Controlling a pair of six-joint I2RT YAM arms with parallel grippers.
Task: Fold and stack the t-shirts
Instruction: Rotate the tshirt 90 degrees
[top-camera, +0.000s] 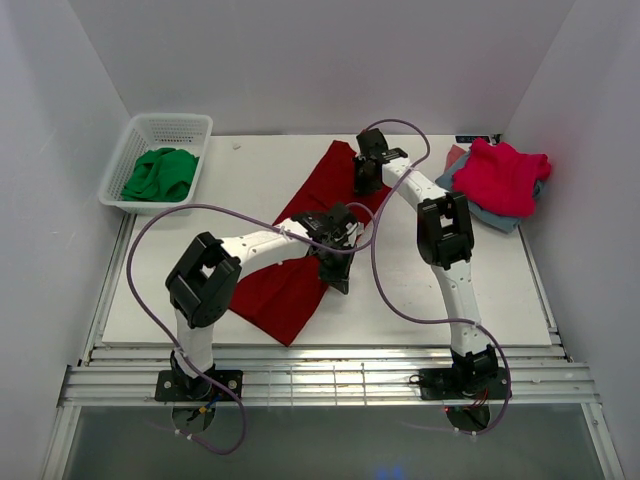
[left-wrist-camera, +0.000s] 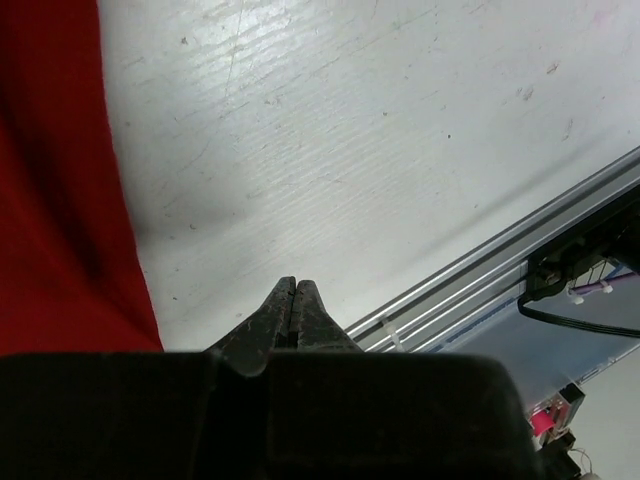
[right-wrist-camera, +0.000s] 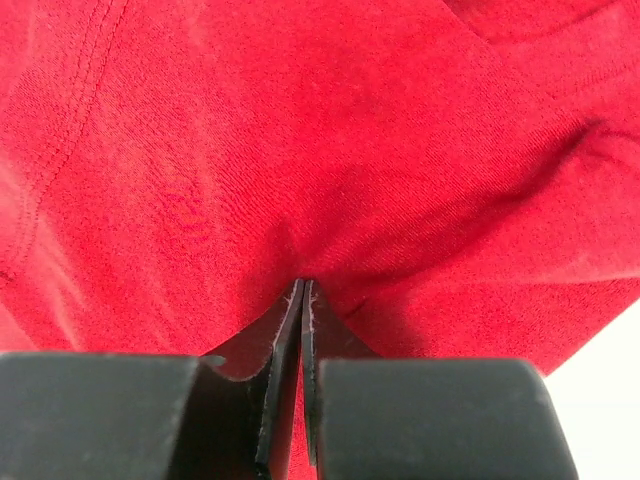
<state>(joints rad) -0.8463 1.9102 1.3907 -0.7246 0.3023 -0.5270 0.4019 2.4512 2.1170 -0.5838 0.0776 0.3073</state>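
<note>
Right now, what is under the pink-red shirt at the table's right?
Only grey-blue folded cloth and a bit of dusty-pink cloth peek out along its left and near edges; the pink-red shirt covers the rest, so the count is hidden.

Dark red shirt (top-camera: 290, 295): mid sect. hidden under left arm (top-camera: 250, 245) & right arm (top-camera: 445, 230), top view. Grey-blue shirts (top-camera: 500, 220) mostly covered by pink-red shirt (top-camera: 505, 175); qty undeterminable.

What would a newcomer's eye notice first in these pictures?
The dark red t-shirt spread across the middle of the table, with the right end effector shut on its far part. Next, the pink-red shirt on grey-blue folded ones at the far right, and the white basket of green cloth at the far left.
</note>
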